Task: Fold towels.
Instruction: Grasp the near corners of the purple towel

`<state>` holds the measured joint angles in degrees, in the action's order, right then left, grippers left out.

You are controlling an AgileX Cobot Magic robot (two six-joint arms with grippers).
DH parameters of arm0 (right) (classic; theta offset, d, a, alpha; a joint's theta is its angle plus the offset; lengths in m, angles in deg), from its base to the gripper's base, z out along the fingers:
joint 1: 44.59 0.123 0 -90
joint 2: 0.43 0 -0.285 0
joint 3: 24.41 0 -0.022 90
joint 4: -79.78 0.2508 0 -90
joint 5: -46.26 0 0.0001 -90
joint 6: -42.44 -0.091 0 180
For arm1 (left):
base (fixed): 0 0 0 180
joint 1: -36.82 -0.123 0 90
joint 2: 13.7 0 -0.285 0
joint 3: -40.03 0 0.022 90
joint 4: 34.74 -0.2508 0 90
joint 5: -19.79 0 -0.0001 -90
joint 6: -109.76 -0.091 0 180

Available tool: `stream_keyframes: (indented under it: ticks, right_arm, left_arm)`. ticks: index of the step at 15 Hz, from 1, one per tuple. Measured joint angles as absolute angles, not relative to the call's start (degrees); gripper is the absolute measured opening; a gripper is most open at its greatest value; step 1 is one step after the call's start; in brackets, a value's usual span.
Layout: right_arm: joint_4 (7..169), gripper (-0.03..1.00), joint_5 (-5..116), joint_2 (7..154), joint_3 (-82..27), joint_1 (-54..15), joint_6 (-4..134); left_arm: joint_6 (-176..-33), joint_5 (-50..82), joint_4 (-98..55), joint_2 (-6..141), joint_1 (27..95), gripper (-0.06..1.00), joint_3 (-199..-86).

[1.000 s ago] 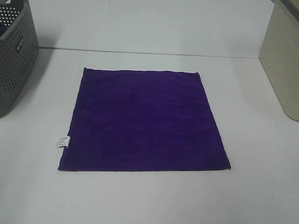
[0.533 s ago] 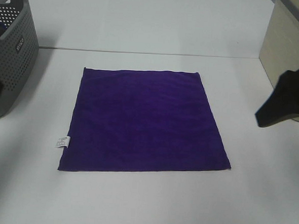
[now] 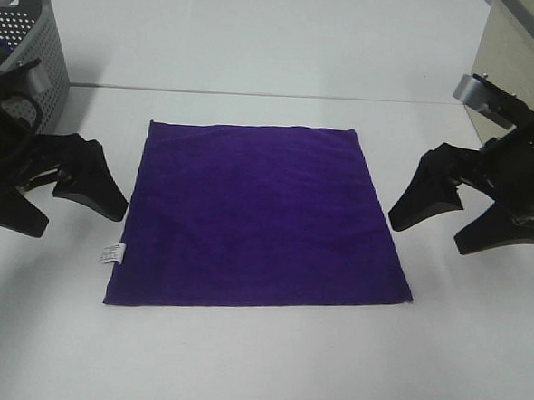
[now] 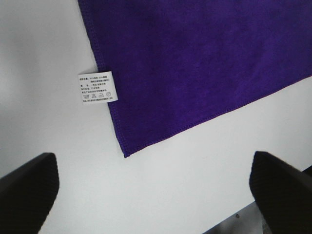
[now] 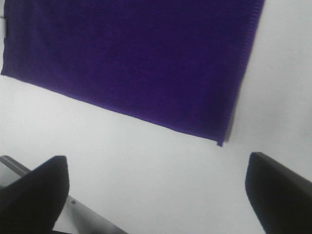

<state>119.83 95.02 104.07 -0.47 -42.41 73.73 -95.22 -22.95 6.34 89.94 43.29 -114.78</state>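
A white table (image 3: 256, 372) fills the high view, and the purple towel (image 3: 257, 213) is laid flat on its middle, fully spread, no fold to be seen. A grey basket (image 3: 42, 59) is set at the far left and a beige bin (image 3: 519, 79) at the far right, both apart from the cloth. The left gripper (image 3: 80, 223) is held just beside the towel's left edge and the right gripper (image 3: 426, 237) just beside its right edge; the cloth is touched by neither. Both are spread wide and nothing is held: in each wrist view the fingers (image 4: 29, 190) are seen far apart, with bare table between them and a near corner of the towel just beyond. A small white care tag (image 3: 110, 253) is sewn on the left edge, close to the near left corner (image 4: 124, 155)

The folding is judged not yet begun; the approach to a first grasp is in hand. For the next move each gripper would have to be lowered onto its near corner, one finger slid under the hem and a single layer pinched, so that the near edge can be carried evenly over to the far edge
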Motion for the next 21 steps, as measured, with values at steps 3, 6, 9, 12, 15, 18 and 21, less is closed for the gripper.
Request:
stream_keyframes:
  ticks: [3,6,9,12,15,18,21]
  right_arm:
    - [120.4,0.94,93.8,108.0,-0.5,-46.9,76.3]
    - [121.6,0.93,92.0,108.4,-0.5,-46.9,76.6]
    - [124.4,0.93,91.7,108.8,-0.5,-46.9,76.6]
    - [126.9,0.93,90.7,113.7,-0.5,-46.9,79.1]
    - [128.5,0.93,90.3,118.1,-0.9,-46.9,82.0]
    - [129.7,0.92,90.4,121.3,-2.9,-46.9,82.7]
    - [129.7,0.9,90.6,121.9,-3.2,-46.9,82.7]
  left_arm:
    - [-96.3,-21.1,9.6,96.0,43.3,0.99,-114.8]
    - [-98.6,-19.3,11.1,100.4,43.3,0.99,-114.8]
    - [-101.6,-16.6,11.6,101.3,43.3,0.99,-115.1]
    - [-102.8,-15.6,11.7,102.5,43.3,0.99,-115.5]
    - [-102.8,-14.5,11.7,104.3,43.3,0.99,-115.6]
    - [-102.8,-14.5,12.6,105.4,43.3,0.99,-116.2]
    - [-102.8,-14.4,13.0,105.6,43.3,0.99,-116.3]
